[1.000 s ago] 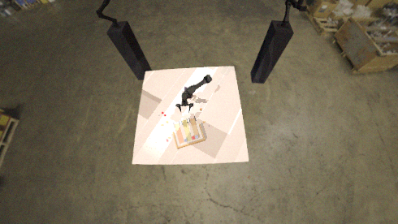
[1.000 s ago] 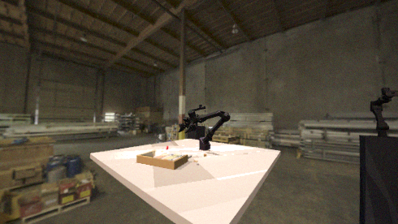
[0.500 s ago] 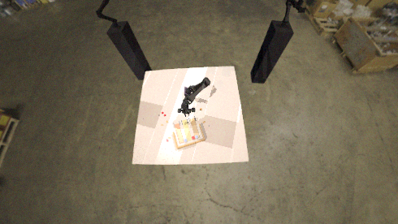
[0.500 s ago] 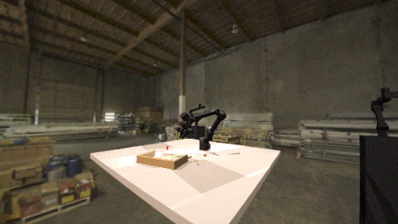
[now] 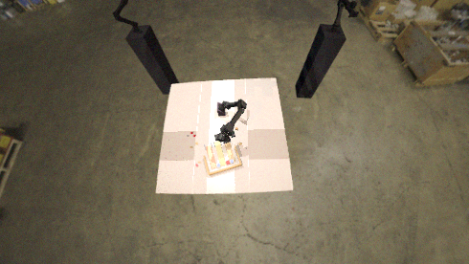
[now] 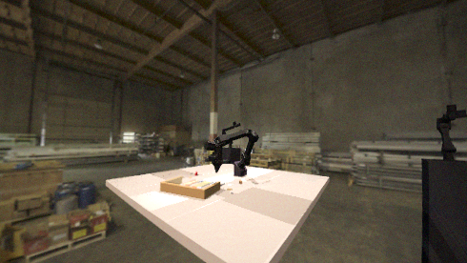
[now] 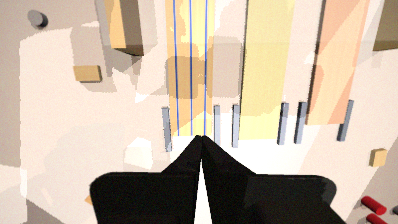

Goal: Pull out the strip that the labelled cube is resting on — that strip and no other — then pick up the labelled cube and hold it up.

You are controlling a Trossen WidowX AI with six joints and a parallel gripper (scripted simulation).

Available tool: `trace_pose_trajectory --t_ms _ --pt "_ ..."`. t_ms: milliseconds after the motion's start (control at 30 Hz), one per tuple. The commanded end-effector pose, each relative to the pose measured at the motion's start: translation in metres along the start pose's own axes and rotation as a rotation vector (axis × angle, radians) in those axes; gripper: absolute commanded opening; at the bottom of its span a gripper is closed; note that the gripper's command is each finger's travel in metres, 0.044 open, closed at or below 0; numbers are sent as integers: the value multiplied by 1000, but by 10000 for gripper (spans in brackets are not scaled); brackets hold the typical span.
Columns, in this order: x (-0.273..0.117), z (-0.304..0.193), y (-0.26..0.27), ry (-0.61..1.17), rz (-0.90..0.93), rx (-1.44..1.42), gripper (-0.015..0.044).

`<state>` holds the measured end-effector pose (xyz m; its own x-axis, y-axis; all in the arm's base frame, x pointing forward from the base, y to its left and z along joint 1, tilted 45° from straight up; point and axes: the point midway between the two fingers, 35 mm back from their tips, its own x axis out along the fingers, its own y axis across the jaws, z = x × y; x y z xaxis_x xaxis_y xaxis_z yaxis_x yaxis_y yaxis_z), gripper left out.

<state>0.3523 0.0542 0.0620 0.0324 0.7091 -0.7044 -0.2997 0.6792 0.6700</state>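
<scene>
My gripper [image 5: 224, 141] [image 6: 217, 171] [image 7: 200, 140] is shut, its tips together and empty. In the wrist view the tips appear at the near end of the blue-lined orange-yellow strip [image 7: 185, 107]. To its right lie a plain yellow strip [image 7: 265, 75] [image 5: 220, 154] and a salmon strip [image 7: 337, 65]. Their near ends lie between short grey rails. In the top view, small cubes, one of them a red cube [image 5: 228, 163], stand at the far end of the strips. No label is readable, and the wrist view does not show the cubes.
A wooden tray [image 5: 225, 169] [image 6: 182, 190] borders the strips, with a wall end [image 7: 132, 30] left of them in the wrist view. Nearby lie a tan block [image 7: 87, 73], another tan block [image 7: 378, 157], a red cylinder [image 7: 373, 205] and a grey cylinder [image 7: 36, 18].
</scene>
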Motion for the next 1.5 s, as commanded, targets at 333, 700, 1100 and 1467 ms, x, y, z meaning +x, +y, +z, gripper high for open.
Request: trace_pose_trajectory --t_ms 333,700,1100,1467 --pt "16 2 8 102 16 -54 0" --pt "33 1 7 101 16 -54 0" --pt "53 -2 7 101 16 -54 0" --pt "71 -6 8 101 18 -54 0"
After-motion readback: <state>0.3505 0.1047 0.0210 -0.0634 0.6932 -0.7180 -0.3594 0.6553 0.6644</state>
